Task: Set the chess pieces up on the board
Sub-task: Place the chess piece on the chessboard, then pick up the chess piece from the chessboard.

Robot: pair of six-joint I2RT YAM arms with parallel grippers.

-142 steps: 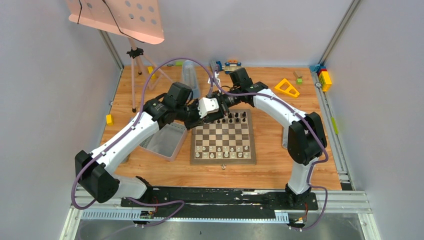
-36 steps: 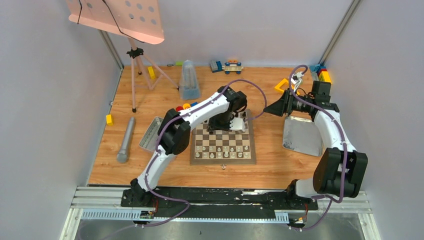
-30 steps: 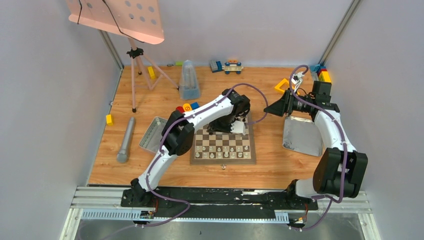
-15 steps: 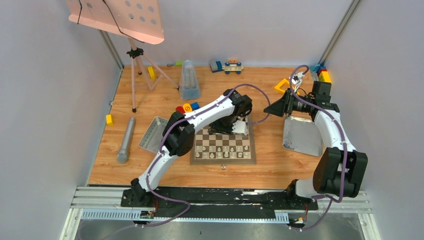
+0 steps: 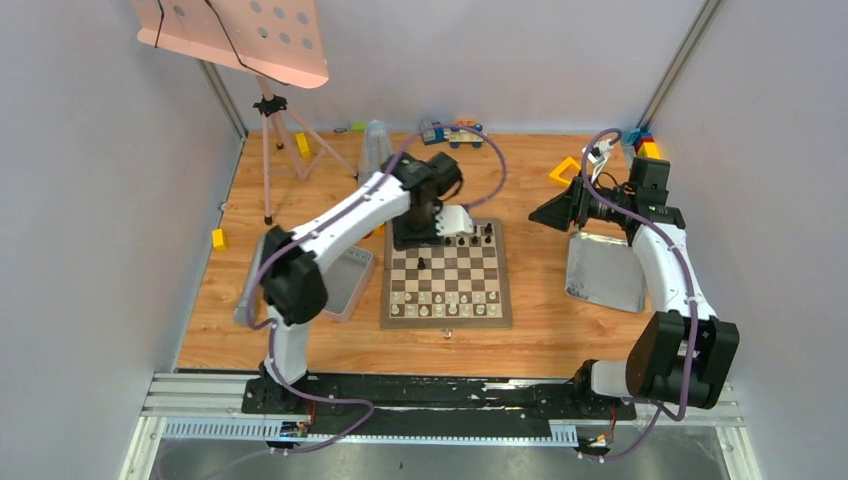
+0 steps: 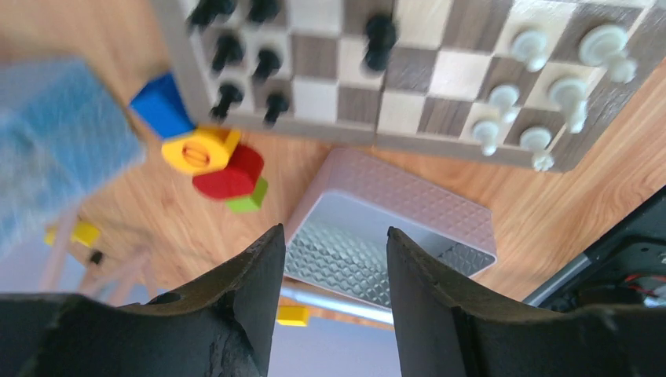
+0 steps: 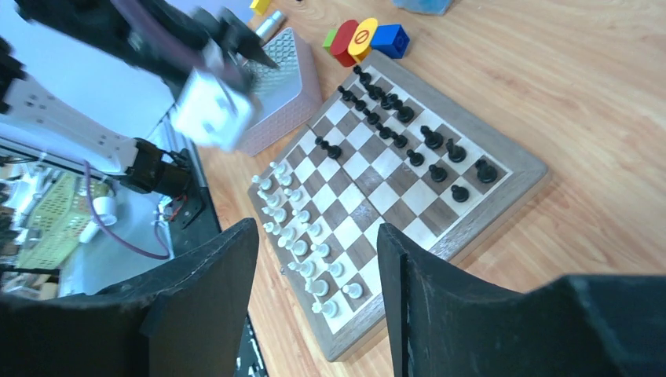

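The left gripper (image 6: 333,236) and right gripper (image 7: 316,229) are each held parted and empty; the board (image 7: 373,196) is seen beyond their fingertips.

With 12 o'clock away from the arm bases, the square brown-and-cream checkered wooden board (image 5: 462,272) lies open across its middle ranks, save one tiny black pawn (image 5: 421,263) toward 10 o'clock. Tiny black figurines (image 5: 487,237) crowd its 12 o'clock rows, cream ones (image 5: 445,299) its 6 o'clock rows. The left arm's white wrist (image 5: 453,220) overhangs 11 o'clock. A pale textured tub (image 5: 345,285) stands just beside 9 o'clock; the wooden tabletop (image 5: 537,290) lies open at 3 o'clock.
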